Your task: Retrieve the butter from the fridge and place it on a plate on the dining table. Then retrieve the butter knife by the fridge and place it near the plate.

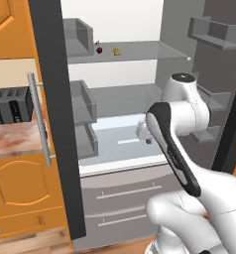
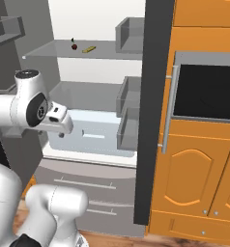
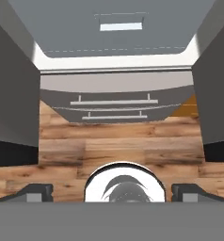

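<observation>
The white arm (image 1: pixel 177 149) rises from the base in front of the fridge (image 1: pixel 140 124), whose two upper doors stand swung open to either side. In the hand view the camera looks down over the fridge front at the wooden floor (image 3: pixel 118 150), with the two dark fingers (image 3: pixel 36 192) standing far apart at the bottom corners; the gripper (image 3: pixel 112 194) is fully spread and carries nothing. The hand hangs in front of the lower part of the open compartment, above the two lower drawers (image 1: pixel 125 198), each with a horizontal bar handle. Behind the hand lies a pale blue crisper bin (image 2: pixel 95 132) at the bottom of the compartment. Grey door bins (image 1: pixel 85 106) line the inner faces of the open doors. Above the bin is a middle shelf, and above that the top shelf (image 1: pixel 140 49). The butter (image 1: pixel 117 50) rests on the top shelf toward its left side, well above and apart from the gripper. A small dark red fruit (image 1: pixel 99 49) sits just beside the butter, to its left. Left of the fridge, a black toaster (image 1: pixel 11 105) stands on a marbled desk (image 1: pixel 13 139) over orange cabinets. To the right of the fridge, a dark built-in oven (image 2: pixel 208 91) is set in orange cabinetry.
</observation>
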You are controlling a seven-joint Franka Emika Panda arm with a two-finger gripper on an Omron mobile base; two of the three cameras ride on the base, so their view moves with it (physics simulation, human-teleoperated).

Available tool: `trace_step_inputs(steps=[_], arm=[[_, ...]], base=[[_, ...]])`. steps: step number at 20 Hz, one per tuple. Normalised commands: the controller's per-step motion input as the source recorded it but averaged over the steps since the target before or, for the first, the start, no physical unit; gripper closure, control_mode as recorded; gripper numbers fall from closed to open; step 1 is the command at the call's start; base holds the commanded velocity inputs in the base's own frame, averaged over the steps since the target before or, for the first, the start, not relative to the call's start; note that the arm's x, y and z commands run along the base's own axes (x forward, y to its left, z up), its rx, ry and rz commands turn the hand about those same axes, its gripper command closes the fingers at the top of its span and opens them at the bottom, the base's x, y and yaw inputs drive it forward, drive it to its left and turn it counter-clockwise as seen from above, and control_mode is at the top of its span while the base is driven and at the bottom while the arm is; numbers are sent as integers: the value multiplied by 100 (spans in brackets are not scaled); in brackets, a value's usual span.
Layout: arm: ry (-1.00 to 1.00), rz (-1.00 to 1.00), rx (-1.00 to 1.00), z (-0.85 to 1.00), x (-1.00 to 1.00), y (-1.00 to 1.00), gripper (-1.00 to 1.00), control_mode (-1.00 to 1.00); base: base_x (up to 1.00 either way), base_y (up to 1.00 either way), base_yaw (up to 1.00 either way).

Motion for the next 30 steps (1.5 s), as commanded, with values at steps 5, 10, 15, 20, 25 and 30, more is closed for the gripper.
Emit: trace_step_inputs(steps=[5,10,15,20,25,30], arm=[[0,-15,-5,-15,0,-26,-100,-100],[2,1,0,-21,-10,-44,-100,-100],[1,1,1,-3,-61,-24,-100,-100],[0,-1,1,-14,-40,1,-100,-100],[0,0,0,0,0,0,-100,-100],[0,-1,0,-1,0,8,-100,100]], base=[[0,0,0],[0,0,0],[0,0,0],[0,0,0],[0,0,0],[7,43,-3]])
